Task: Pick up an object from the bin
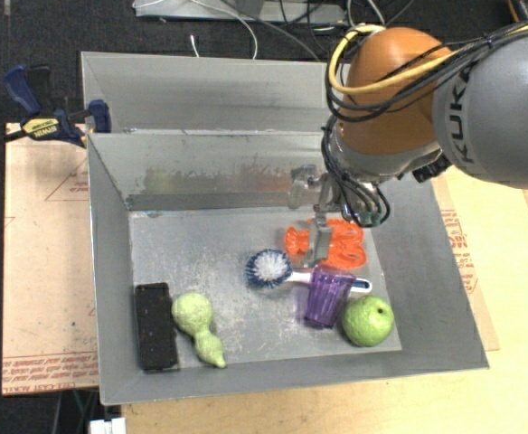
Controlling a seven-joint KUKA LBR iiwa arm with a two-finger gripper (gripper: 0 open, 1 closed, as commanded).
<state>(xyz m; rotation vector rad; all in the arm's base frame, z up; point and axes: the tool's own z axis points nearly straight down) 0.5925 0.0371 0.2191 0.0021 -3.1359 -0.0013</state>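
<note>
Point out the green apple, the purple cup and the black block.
green apple [368,322], camera view, middle of its skin.
purple cup [324,298], camera view, its side.
black block [155,325], camera view, its top face.

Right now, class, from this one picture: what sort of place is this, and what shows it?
Probably a robotics lab: a KUKA arm over a grey metal bin holding a green apple and purple cup, loose cables behind.
</note>
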